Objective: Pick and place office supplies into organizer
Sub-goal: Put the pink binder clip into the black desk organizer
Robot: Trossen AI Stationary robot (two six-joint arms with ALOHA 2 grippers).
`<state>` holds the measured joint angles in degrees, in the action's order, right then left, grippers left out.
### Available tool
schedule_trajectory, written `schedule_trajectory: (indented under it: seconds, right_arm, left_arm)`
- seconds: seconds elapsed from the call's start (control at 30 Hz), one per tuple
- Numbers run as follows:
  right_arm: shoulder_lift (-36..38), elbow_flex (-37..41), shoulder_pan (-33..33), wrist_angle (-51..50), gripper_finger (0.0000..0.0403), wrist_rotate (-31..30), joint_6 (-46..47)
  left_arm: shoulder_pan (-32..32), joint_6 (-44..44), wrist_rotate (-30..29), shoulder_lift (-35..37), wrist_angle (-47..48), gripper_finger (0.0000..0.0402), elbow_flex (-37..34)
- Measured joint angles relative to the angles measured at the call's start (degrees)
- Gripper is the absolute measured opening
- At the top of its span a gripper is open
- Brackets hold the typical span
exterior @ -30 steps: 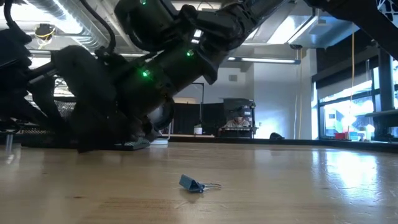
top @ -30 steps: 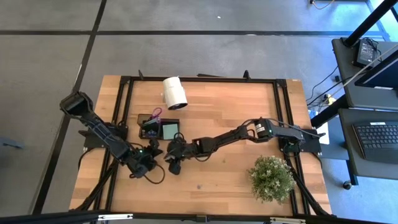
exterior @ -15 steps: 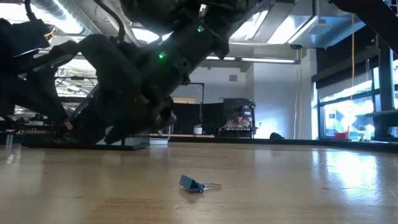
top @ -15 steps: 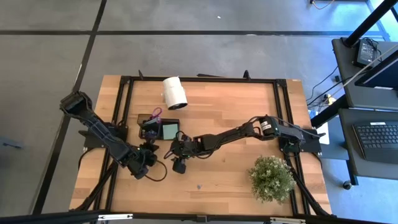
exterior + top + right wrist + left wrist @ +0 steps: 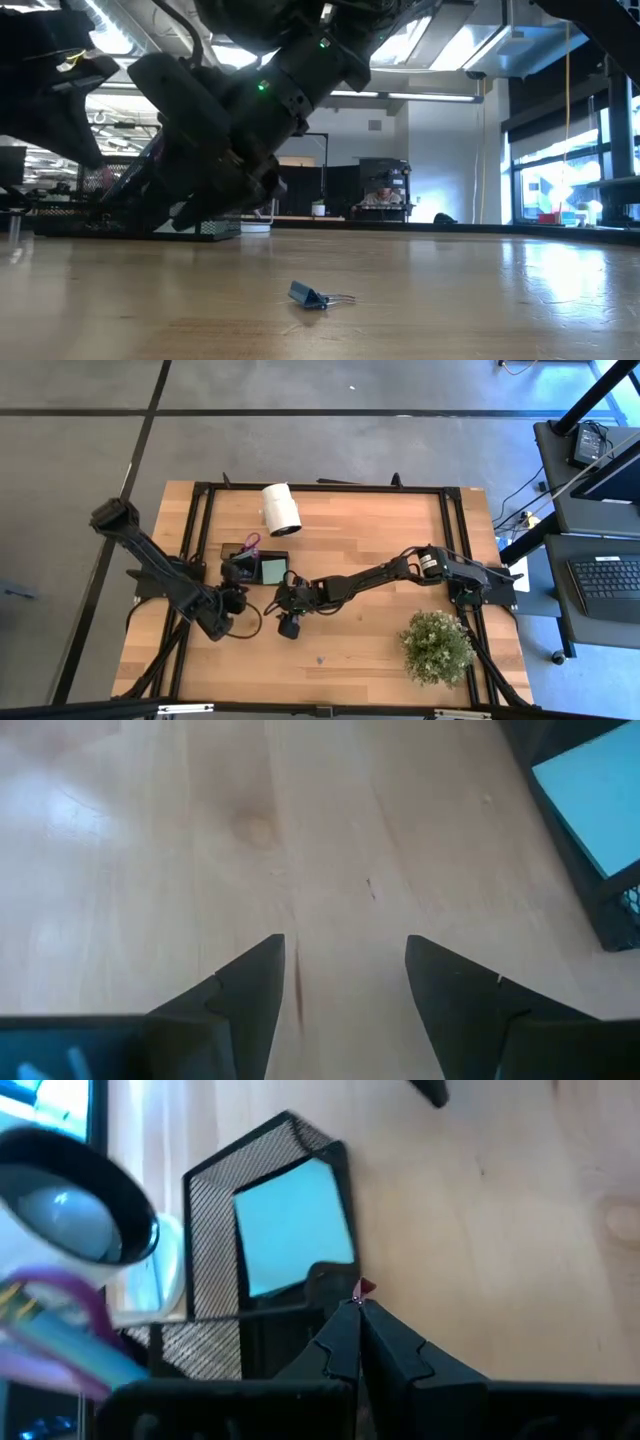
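The black mesh organizer [image 5: 288,566] sits left of the table's middle. It holds a light green sticky-note pad [image 5: 272,570] and purple-handled scissors [image 5: 252,541]. My left gripper [image 5: 237,593] is just on the near side of the organizer [image 5: 265,1150], shut on a tiny reddish-purple piece. My right gripper [image 5: 290,628] hangs open over bare wood to the near right of the organizer, its fingers pointing down [image 5: 345,945]. A small blue binder clip [image 5: 315,296] lies flat on the table, nearer the front edge [image 5: 320,658]. My left gripper pinches the tiny reddish-purple piece [image 5: 365,1288] between the very ends of its two shut fingers. The piece is lifted clear of the table and pokes out just past the fingertips, beside the organizer's near wall.
A white cylinder roll [image 5: 281,509] lies on its side beyond the organizer. A bushy potted plant [image 5: 437,646] stands at the near right corner. Black frame rails [image 5: 455,540] run along the table's edges. Bare wood stretches between the organizer and the plant.
My left gripper has drawn away from the right gripper, risen off the table and moved toward the far edge, up to the organizer's near wall. My right gripper has lifted a little and shifted slightly toward the table's right. The blue clip has not moved.
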<state>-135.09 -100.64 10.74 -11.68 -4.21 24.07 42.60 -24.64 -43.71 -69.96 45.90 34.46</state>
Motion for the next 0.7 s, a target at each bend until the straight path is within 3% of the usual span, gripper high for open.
schedule_trajectory:
  seconds: [0.3,0.7]
  right_arm:
    - [0.0,0.0,0.0,-0.2,0.0213,0.0,0.9]
    - [0.0,0.0,0.0,-0.2,0.0213,0.0,1.0]
  left_arm:
    - [-3.6,-12.4,-2.0,1.7,8.0,0.0002,-0.1]
    - [-12.5,-12.3,4.9,1.6,8.2,0.0002,-0.4]
